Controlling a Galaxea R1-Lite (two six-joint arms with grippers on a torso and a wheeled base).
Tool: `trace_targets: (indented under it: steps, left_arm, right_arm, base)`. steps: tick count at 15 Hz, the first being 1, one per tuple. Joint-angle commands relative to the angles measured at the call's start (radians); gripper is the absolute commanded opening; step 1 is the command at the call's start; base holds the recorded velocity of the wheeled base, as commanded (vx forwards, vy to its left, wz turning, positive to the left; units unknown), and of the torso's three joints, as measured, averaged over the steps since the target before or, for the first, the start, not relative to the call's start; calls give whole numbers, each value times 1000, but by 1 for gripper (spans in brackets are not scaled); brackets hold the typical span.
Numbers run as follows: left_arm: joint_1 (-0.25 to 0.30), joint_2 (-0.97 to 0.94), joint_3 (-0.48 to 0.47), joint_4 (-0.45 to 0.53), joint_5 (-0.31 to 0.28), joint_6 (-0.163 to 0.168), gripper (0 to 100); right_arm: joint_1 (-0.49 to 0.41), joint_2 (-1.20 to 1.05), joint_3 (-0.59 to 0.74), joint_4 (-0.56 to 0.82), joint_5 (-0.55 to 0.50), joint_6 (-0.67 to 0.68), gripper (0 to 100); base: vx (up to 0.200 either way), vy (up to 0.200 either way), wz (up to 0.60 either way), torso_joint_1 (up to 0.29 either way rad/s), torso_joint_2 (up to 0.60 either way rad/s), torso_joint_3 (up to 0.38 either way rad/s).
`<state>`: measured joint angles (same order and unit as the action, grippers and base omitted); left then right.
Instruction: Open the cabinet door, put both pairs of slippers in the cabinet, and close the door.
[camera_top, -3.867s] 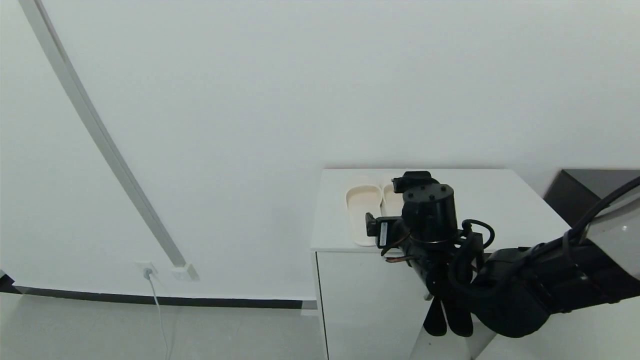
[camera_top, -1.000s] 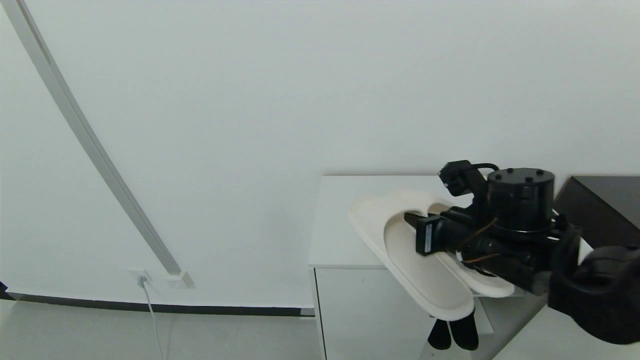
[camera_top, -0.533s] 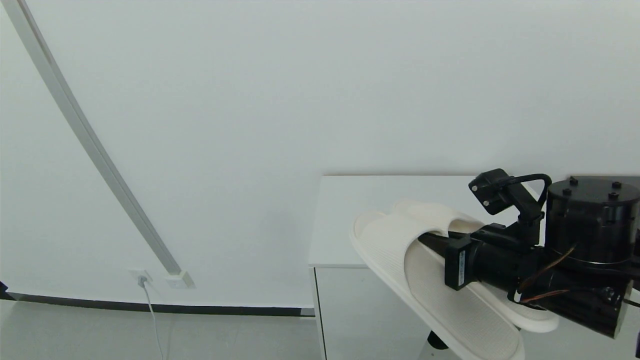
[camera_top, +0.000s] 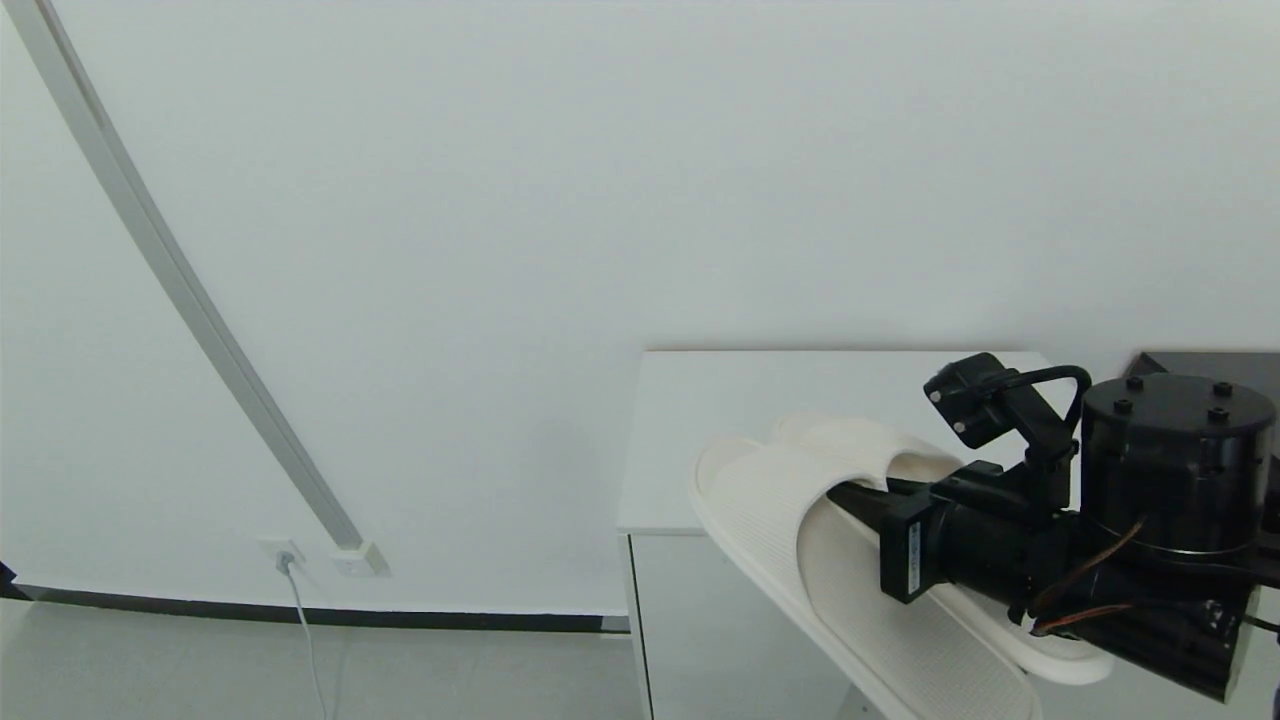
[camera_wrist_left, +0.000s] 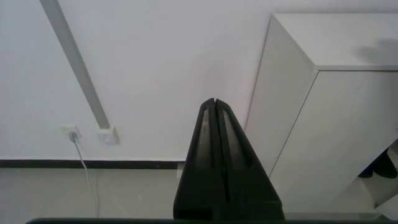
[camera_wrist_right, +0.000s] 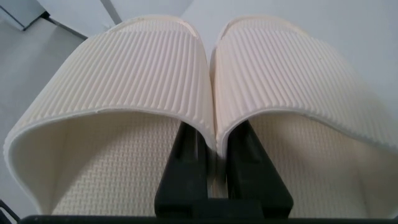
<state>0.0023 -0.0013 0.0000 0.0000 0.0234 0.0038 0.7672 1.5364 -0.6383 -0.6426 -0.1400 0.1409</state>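
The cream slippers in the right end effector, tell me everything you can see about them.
The cream slippers are a pair of slides with wide ribbed straps and textured footbeds, looking like soft foam. They lie side by side, inner edges pressed together. The right end effector holds them with one finger under each strap, pinching the adjoining strap walls. The pair is tilted, toe ends raised near the white cabinet top's front edge, heels sloping down toward the robot. Nothing else visibly touches them.

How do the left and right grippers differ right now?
The left gripper is empty; the right gripper holds the cream slippers by their inner strap edges. The left gripper's fingers meet flush; the right gripper's are kept apart by those straps. Both are black and shut.
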Motion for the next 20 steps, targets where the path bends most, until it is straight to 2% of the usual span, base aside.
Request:
trace_targets:
  steps: [1, 8, 20]
  left_arm:
    - [1, 1, 0, 0, 0, 1, 0]
    - [1, 1, 0, 0, 0, -1, 0]
    - [1, 1, 0, 0, 0, -5, 0]
  right_arm:
    - [1, 5, 3, 0, 2, -1, 0]
    - [6, 5, 12, 0, 0, -3, 0]
    - [14, 16, 25, -5, -1, -3, 0]
  base:
    - [-200, 0, 0, 7, 2, -2]
    - [-200, 0, 0, 0, 2, 5]
    - [0, 0, 0, 0, 0, 0]
